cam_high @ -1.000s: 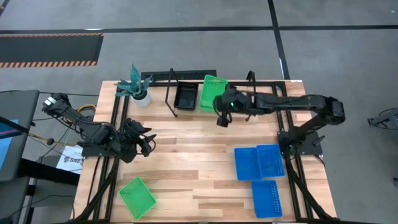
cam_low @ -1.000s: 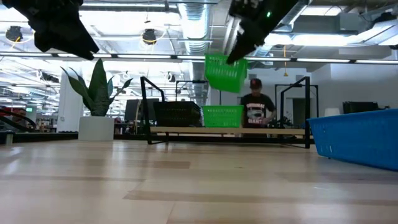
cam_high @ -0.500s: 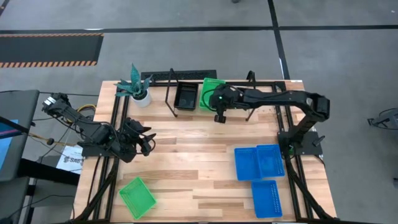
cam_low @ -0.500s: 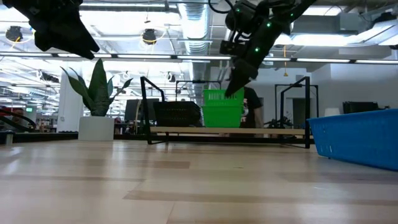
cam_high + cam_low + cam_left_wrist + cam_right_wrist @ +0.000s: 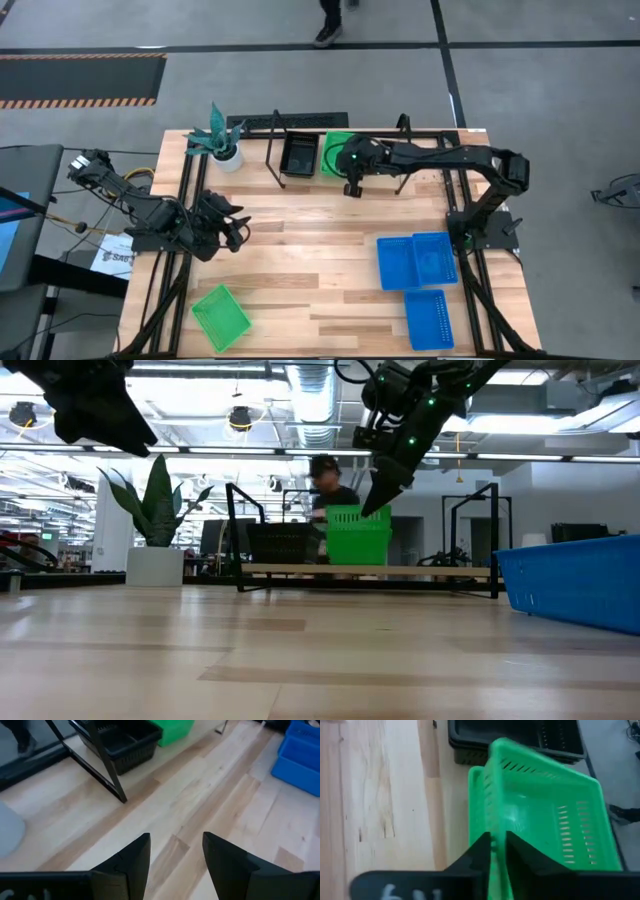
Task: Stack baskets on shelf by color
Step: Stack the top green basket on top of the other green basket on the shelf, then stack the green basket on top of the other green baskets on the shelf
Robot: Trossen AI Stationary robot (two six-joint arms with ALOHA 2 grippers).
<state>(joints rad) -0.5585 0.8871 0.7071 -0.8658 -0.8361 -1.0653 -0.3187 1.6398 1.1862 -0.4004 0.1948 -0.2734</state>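
My right gripper (image 5: 350, 175) (image 5: 372, 508) is at the shelf (image 5: 430, 570) at the table's far edge, opening around a green basket (image 5: 335, 148) (image 5: 357, 538). That basket sits on a second green one (image 5: 476, 800) on the shelf board. Black baskets (image 5: 299, 155) (image 5: 285, 543) are stacked on the board to its left. A third green basket (image 5: 220, 315) lies flat near the table's near left corner. Three blue baskets (image 5: 415, 260) lie at the near right. My left gripper (image 5: 238, 230) (image 5: 176, 852) hovers open over the table's left side, touching nothing. My right gripper (image 5: 498, 845) is opening around the upper green basket's near wall at its rim (image 5: 499, 827), one finger inside the basket and one outside. The fingers slant down from above and from the table's right. The basket sits tilted in the green basket beneath, near side higher.
A potted plant (image 5: 218, 140) stands at the far left corner beside the shelf. The shelf's thin black rods (image 5: 107, 765) rise beside the black stack. Bare tabletop (image 5: 310, 240) spreads between both arms. A person (image 5: 330, 485) walks beyond the far edge.
My right gripper has carried the green basket down and toward the far left, from the air above the shelf onto the other green basket there, and is now opening around it. For the last half second it has kept still. A person has moved leftward behind the shelf.
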